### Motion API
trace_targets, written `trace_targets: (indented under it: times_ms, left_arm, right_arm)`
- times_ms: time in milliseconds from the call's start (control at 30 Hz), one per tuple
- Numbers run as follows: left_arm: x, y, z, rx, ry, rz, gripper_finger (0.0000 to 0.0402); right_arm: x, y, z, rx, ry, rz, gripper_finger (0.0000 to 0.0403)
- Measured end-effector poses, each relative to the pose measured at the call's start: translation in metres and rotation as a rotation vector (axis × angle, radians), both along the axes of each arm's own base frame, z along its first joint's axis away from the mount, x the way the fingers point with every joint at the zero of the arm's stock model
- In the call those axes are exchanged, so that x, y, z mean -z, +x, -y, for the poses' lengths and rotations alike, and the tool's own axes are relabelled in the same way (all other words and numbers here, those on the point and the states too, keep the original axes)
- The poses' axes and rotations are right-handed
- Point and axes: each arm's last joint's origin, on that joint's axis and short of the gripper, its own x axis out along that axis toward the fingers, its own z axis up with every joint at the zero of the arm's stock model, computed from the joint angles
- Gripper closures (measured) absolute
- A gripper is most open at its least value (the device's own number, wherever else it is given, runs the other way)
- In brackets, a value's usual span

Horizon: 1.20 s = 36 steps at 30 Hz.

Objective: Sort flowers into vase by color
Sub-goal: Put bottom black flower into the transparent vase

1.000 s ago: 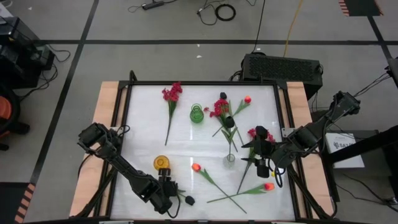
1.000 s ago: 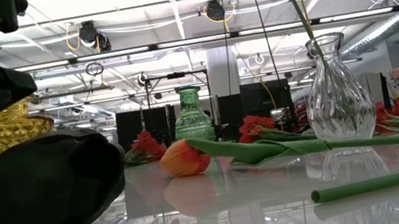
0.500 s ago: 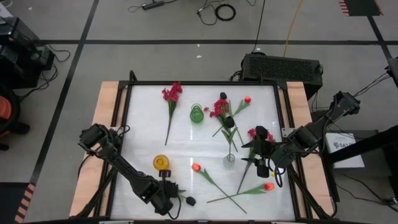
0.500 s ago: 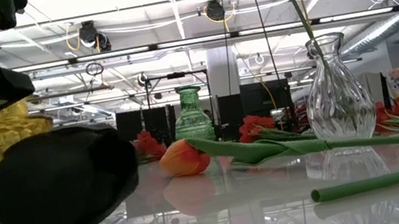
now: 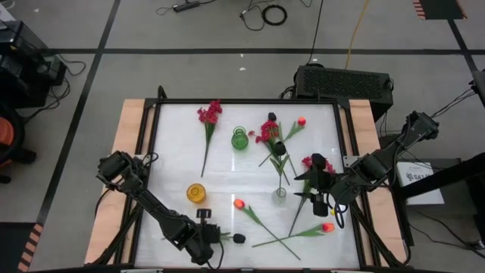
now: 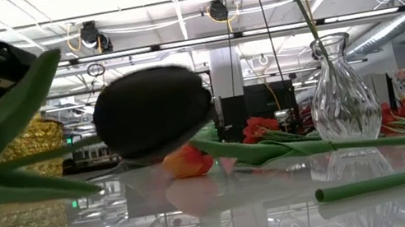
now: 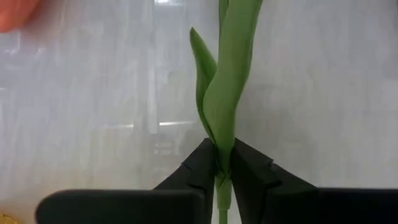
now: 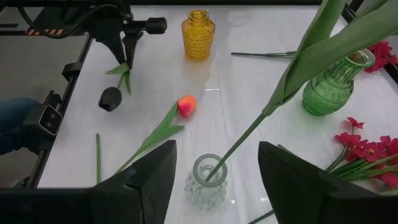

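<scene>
A white table [image 5: 227,182] fills the middle of the high view. At its lower left my left gripper [image 7: 222,167] is clenched on the stem of the black flower [image 5: 238,238], bloom pointing right. I judge this the pick-up step; next I must lift it toward a vase. My right gripper [image 5: 327,199], at right, holds its fingers apart beside the clear vase [image 5: 280,193].
</scene>
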Motion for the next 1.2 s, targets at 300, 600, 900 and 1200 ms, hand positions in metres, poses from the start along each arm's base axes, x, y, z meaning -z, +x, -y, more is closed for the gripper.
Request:
trace_targets:
  times_ms: [300, 600, 900, 1200]
  left_arm:
    - [-0.035, 0.01, 0.004, -0.015, 0.03, 0.165, 0.0369]
    - [-0.099, 0.015, -0.007, -0.021, 0.185, 0.537, 0.037]
    - [-0.145, 0.044, -0.02, 0.049, 0.258, 0.887, 0.0371]
    - [-0.176, 0.06, -0.031, 0.076, 0.246, 1.15, 0.0371]
  right_arm:
    - [0.0, 0.0, 0.0, 0.002, -0.002, 0.001, 0.0184]
    - [-0.011, 0.003, -0.008, -0.047, 0.027, 0.115, 0.0184]
    - [-0.026, 0.007, -0.03, -0.156, 0.014, 0.305, 0.0184]
    - [-0.007, 0.023, -0.059, -0.135, -0.027, 0.34, 0.0184]
